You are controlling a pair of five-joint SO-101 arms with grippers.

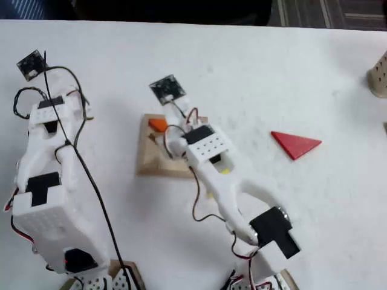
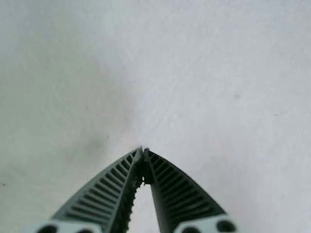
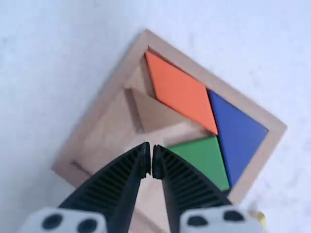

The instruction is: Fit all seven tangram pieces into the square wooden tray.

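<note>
In the tray [image 3: 108, 97] lie orange piece [image 3: 181, 92], blue piece [image 3: 237, 133], green piece [image 3: 204, 158], perhaps others.

White table [image 1: 290, 72], dark surroundings
We see a striped floor [image 1: 338, 12] beyond the far edge of it.

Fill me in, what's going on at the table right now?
The right gripper hangs shut and empty above the square wooden tray, which holds an orange parallelogram, a blue piece and a green piece side by side. A red triangle lies on the white table, apart from the tray. The left gripper is shut over bare table, holding nothing. Much of the tray is unfilled.
</note>
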